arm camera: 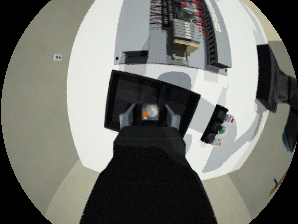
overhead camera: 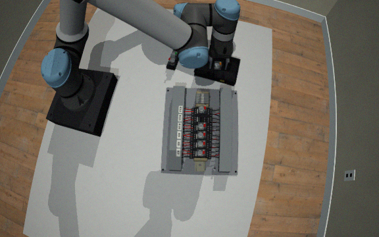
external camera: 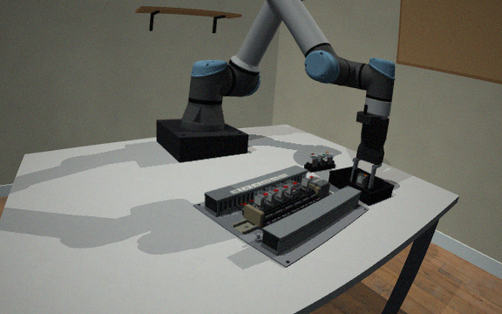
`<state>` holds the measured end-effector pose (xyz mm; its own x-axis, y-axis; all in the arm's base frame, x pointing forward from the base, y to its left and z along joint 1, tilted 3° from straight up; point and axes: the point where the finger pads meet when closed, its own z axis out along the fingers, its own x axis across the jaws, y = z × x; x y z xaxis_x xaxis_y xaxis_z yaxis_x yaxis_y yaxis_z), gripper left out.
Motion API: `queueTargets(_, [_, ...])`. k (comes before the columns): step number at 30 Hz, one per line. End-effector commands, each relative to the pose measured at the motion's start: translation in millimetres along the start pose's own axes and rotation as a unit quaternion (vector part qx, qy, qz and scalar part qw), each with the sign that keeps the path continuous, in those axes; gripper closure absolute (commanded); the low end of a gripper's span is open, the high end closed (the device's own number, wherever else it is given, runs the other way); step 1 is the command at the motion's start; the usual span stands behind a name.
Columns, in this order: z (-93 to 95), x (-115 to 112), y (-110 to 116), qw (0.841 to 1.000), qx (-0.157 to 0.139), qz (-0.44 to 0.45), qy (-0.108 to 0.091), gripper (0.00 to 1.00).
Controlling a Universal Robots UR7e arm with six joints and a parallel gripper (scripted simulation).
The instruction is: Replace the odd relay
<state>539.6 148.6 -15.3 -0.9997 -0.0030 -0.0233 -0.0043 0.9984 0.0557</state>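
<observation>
Hand (external camera: 363, 175) wide open, gripping nothing, straddling the orange-button relay (external camera: 362, 178) lying in the tray (external camera: 382, 194) right of frame, which leaves one socket (overhead camera: 201, 117) free for a spare (external camera: 321, 160).

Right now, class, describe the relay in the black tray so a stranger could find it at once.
Find the grey wiring panel on the white table. Beyond one end sits a black open tray, under the open two-finger gripper. The small grey relay inside lies alone and has an orange button; the relays in the panel's row have red ones.
</observation>
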Motion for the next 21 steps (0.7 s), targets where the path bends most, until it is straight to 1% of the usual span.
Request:
queueTargets(1, [-0.7,-0.5,0.1,1.000,0.000,0.000,-0.001,0.00])
queueTargets(11, [-0.7,-0.5,0.1,1.000,0.000,0.000,-0.001,0.00])
queueTargets(16, [-4.7,-0.5,0.1,1.000,0.000,0.000,-0.001,0.00])
queueTargets(21, [-4.7,-0.5,0.1,1.000,0.000,0.000,-0.001,0.00])
